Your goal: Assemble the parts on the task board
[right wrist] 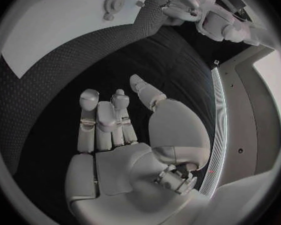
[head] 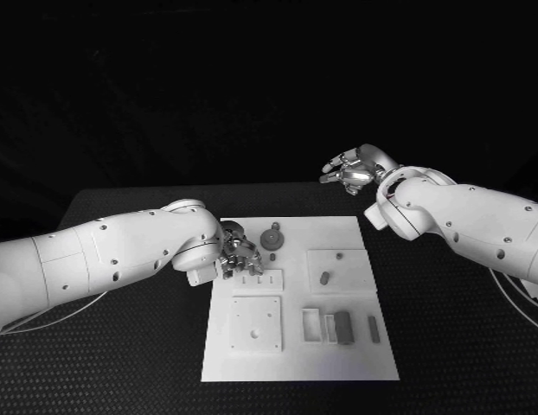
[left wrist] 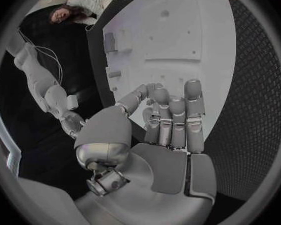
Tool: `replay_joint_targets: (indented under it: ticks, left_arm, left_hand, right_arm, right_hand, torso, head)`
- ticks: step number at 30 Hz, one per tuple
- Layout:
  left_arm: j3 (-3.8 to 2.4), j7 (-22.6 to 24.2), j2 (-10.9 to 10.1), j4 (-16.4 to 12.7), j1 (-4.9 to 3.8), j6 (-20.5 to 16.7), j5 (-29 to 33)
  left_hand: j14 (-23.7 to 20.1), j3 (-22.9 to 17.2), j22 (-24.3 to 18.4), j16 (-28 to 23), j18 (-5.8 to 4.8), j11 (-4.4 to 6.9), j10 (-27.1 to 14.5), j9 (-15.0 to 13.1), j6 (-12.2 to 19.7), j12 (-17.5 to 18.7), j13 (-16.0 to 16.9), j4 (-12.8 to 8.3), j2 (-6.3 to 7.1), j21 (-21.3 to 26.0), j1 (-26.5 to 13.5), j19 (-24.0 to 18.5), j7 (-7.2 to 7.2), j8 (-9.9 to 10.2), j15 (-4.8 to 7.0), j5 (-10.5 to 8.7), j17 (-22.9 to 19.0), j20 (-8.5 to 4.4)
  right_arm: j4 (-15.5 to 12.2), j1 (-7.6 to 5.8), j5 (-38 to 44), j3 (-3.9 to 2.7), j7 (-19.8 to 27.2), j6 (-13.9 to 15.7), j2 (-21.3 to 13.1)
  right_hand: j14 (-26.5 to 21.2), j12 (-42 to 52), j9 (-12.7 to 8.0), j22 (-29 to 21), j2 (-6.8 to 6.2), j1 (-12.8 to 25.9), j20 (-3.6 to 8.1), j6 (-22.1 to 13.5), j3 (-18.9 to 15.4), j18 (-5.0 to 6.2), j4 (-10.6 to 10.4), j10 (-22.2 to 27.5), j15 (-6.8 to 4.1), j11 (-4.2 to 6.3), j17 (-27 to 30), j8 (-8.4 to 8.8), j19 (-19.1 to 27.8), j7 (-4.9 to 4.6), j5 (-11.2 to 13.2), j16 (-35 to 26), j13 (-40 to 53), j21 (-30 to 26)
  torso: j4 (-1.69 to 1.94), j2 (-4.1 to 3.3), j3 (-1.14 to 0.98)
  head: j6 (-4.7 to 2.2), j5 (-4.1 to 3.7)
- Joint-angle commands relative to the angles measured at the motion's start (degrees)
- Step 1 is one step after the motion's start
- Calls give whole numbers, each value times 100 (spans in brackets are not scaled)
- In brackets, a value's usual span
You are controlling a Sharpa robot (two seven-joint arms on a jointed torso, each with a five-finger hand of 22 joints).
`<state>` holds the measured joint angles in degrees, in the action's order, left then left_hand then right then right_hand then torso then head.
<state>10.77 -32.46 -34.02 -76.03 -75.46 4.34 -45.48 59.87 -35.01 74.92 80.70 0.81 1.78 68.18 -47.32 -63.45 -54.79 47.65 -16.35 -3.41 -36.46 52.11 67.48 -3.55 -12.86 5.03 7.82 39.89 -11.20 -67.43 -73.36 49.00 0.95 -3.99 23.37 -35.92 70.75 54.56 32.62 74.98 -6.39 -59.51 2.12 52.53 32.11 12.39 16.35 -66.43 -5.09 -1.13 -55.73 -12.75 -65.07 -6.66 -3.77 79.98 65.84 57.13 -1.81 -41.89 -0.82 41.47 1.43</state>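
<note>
hovering our left hand [head: 237, 255] over the task board [head: 344, 363] near the gear part [head: 272, 237], fingers pinching a small part; right hand [head: 355, 167] beyond the board, fingers spread, empty

Our left hand [head: 235, 256] hovers at nine o'clock, fingers pinching a small part; our right hand [head: 354, 168] is raised at one o'clock, fingers spread.

White task board [head: 297, 363] (black table [head: 132, 363])
</note>
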Motion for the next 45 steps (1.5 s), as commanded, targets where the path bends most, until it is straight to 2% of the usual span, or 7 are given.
replay_joint_targets:
  ticks: [1,5,10,14,30,38,45]
  left_arm:
    - [0,-34,34,8,4,164,-69]
    - [18,-60,66,41,8,181,-71]
    - [103,-76,83,69,19,203,-71]
    - [135,-87,107,122,30,212,-71]
    - [140,-56,162,248,101,183,-71]
    - [140,-40,176,236,102,163,-71]
    - [140,-37,184,237,102,189,-71]
  left_hand:
    - [192,-72,154,97,64,217,148,-461,-74,-131,102,-24,-70,-136,123,249,112,-24,486,220,20,-418]
    - [203,-85,149,164,86,221,110,-476,-76,-238,197,-24,-74,-255,115,243,116,-23,494,228,11,-426]
    - [225,-90,148,200,103,223,82,-485,-74,-296,258,-24,-80,-336,104,248,118,-21,498,229,-12,-431]
    - [291,-88,149,313,136,225,39,-496,-68,-339,312,-23,-94,-466,91,299,119,-17,505,227,5,-443]
    - [328,-74,142,446,179,252,55,-538,-128,-448,396,-2,-147,-634,-44,323,146,-57,529,136,24,-452]
    - [330,-81,141,459,184,254,54,-543,-130,-459,406,-4,-148,-652,-50,323,149,-59,532,144,26,-454]
    - [332,-87,140,475,190,258,55,-550,-139,-472,416,-5,-138,-674,-61,323,153,-66,535,169,28,-455]
  right_arm:
    - [-13,-2,-29,-4,47,-130,8]
    - [-22,-2,-29,-5,47,-137,9]
    - [-27,-2,-28,-5,39,-152,10]
    - [-39,-2,-28,-5,36,-162,10]
    - [-53,-2,-28,-5,24,-184,15]
    - [-61,-1,-28,-5,22,-192,18]
    - [-78,-1,-28,-5,18,-200,11]
  right_hand:
    - [-37,-2,-3,48,54,-3,16,-48,-41,261,1,35,11,-4,-8,20,42,-103,-9,-30,-4,-17]
    - [-38,-1,-4,49,56,-2,15,-52,-42,261,3,36,12,-4,-9,22,43,-104,-10,-29,-4,-17]
    - [-39,1,-4,49,58,-1,15,-54,-44,261,3,37,12,-5,-10,23,43,-104,-10,-28,-4,-16]
    - [-40,2,-4,50,60,0,15,-56,-45,261,4,38,13,-5,-11,24,44,-105,-10,-27,-4,-15]
    - [-44,7,-4,53,70,-6,15,-61,-45,261,10,41,14,-6,-14,26,48,-106,-12,-24,-4,-14]
    - [-45,9,-3,55,75,-7,14,-62,-45,261,10,42,15,-7,-15,27,49,-106,-12,-23,-4,-14]
    - [-47,11,-3,56,78,-10,14,-62,-46,261,12,44,15,-7,-17,27,51,-107,-12,-22,-5,-13]
  torso:
    - [-4,0,-2]
    - [2,-1,-5]
    - [-1,-1,-3]
    - [-3,-3,-5]
    - [3,0,-1]
    - [1,0,-9]
    - [6,-1,-5]
  head:
    - [12,-7]
    - [26,-12]
    - [35,-13]
    - [45,-10]
    - [64,-21]
    - [78,-16]
    - [74,-21]
